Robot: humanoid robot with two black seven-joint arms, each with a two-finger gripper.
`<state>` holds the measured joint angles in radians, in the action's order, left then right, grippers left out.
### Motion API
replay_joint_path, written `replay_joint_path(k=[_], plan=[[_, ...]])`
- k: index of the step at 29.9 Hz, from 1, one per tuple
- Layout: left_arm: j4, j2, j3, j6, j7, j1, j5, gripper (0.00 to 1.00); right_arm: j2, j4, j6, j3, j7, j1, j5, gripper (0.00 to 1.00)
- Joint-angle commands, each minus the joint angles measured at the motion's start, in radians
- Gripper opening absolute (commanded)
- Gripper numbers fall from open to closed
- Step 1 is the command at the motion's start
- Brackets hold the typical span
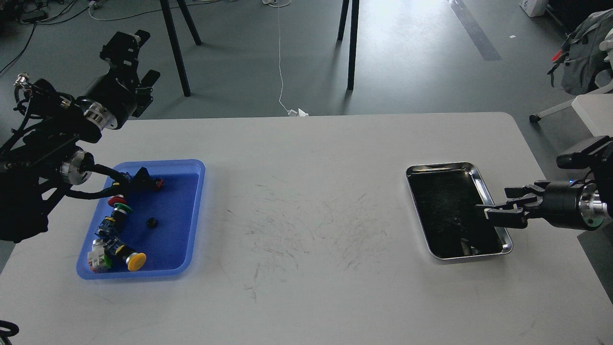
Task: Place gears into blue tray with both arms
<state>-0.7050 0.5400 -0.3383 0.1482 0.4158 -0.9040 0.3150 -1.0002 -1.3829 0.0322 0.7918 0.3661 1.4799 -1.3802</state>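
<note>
Head view: one gear [152, 223] is seen in the blue tray [195, 211], judged light, stiff, best pinched across its rim; left gripper [136, 62] is open, empty, right gripper [498, 206] is spread, empty.

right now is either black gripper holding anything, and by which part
Nothing visible in either. The left gripper is raised beyond the table, open and empty; the right gripper hovers over the shiny steel tray, fingers apart.

Bright glare washes the far floor [412, 28], the white table [311, 191] evenly lit, focus sharp.
</note>
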Motion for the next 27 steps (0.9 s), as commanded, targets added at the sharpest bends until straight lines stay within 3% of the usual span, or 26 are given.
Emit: replay_joint_path(k=[1, 13, 20, 25, 27], plan=[[0.001, -0.003, -0.011, 0.002, -0.092, -0.001, -0.019, 0.98, 0.020, 0.042, 0.000, 0.018, 0.002, 0.003, -0.014, 0.92], [0.033, -0.025, -0.036, 0.005, -0.104, -0.004, -0.122, 0.98, 0.135, 0.159, 0.012, 0.015, 0.002, -0.062, 0.015, 0.91], [0.039, -0.014, -0.059, 0.050, -0.110, 0.005, -0.171, 0.98, 0.242, 0.200, 0.017, 0.014, 0.002, -0.101, 0.035, 0.90], [0.038, 0.012, -0.089, 0.073, -0.199, 0.014, -0.279, 0.98, 0.282, 0.229, 0.017, 0.015, 0.002, -0.112, 0.035, 0.90], [0.038, 0.018, -0.100, 0.080, -0.204, 0.022, -0.297, 0.98, 0.287, 0.229, 0.017, 0.018, 0.002, -0.112, 0.032, 0.89]])
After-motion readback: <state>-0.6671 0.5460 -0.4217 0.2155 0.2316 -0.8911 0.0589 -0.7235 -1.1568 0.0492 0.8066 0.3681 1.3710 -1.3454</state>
